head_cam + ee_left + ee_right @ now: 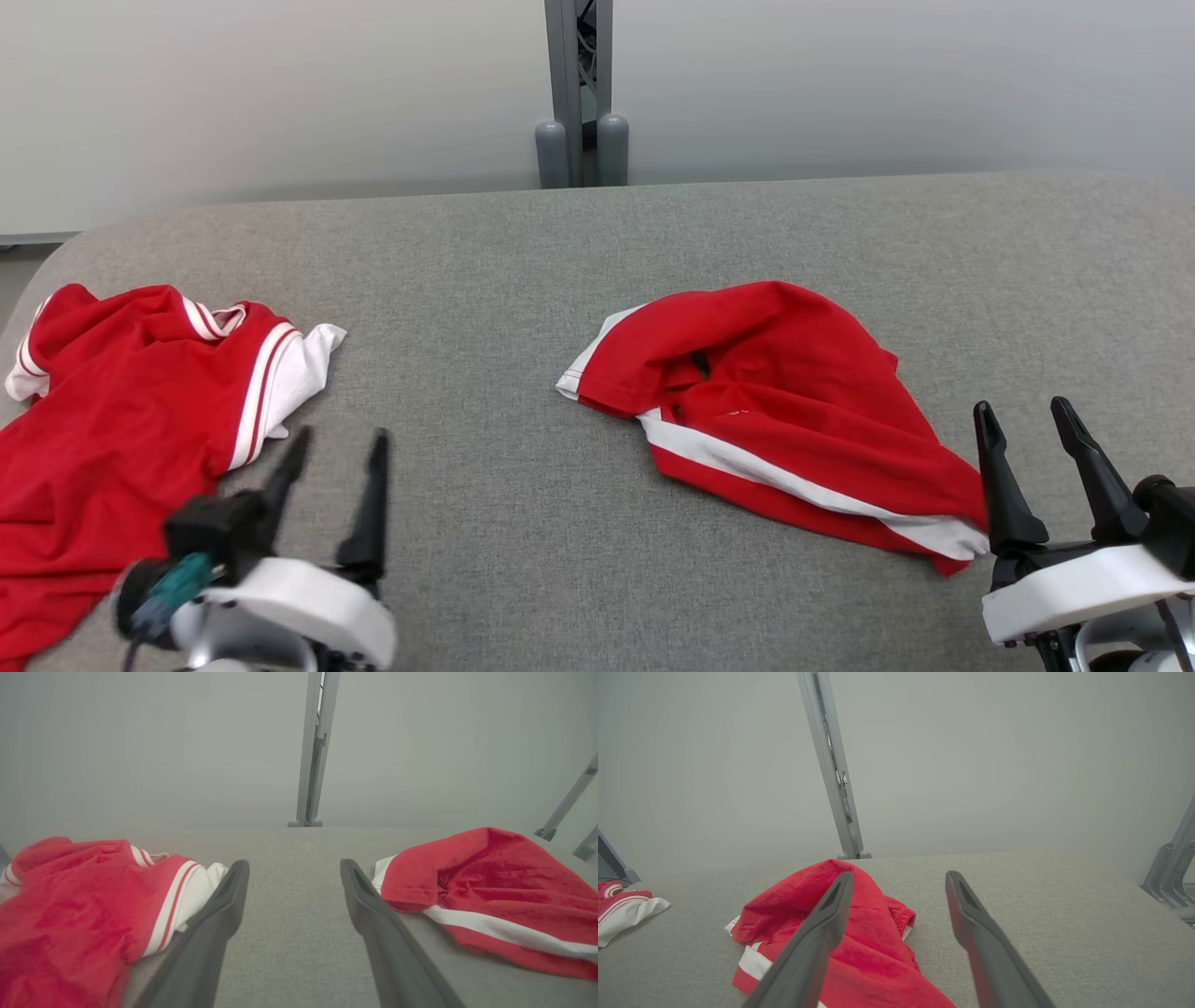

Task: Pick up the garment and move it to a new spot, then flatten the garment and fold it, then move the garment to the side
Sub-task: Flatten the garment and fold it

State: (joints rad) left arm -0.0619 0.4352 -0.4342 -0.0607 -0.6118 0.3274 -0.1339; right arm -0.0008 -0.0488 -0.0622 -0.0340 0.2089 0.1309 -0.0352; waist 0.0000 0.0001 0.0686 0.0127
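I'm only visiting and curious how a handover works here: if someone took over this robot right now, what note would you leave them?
Left tool: open, empty, over the grey table, beside the left garment, which is red with white sleeves.
Right tool: open, empty, by the near corner of the middle garment, which is red with a white stripe.
Done: nothing that shows; both pieces lie rumpled and unfolded.
Left: pick one up, move it, flatten it, fold it, set it aside. I cannot tell which piece is meant.
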